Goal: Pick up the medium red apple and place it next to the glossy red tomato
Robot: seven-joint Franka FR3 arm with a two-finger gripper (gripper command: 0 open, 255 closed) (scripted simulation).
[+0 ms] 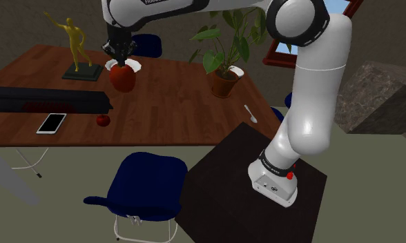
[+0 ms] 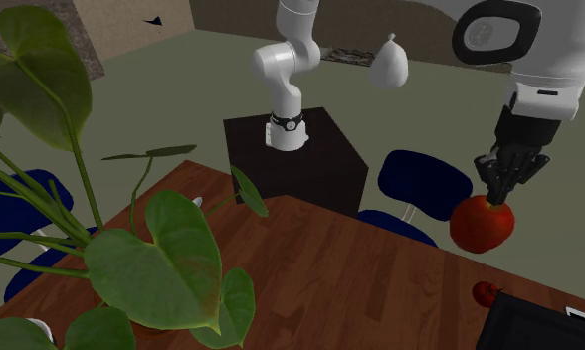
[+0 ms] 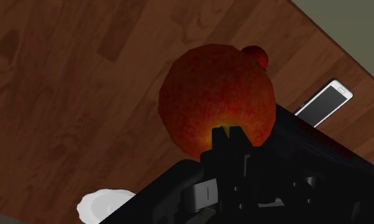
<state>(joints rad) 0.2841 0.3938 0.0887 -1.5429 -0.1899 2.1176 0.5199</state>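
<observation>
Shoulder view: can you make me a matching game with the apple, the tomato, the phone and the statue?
1 apple
2 tomato
3 phone
4 statue

a gold, standing upright
b clasped in the gripper, up off the table
c white, lying flat
d small, red, resting on the table

Pairs: 1-b, 2-d, 3-c, 4-a

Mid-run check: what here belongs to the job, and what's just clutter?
Job: apple, clasped in the end effector; tomato.
Clutter: gold statuette, potted plant, smartphone, spoon, blue chair.
</observation>
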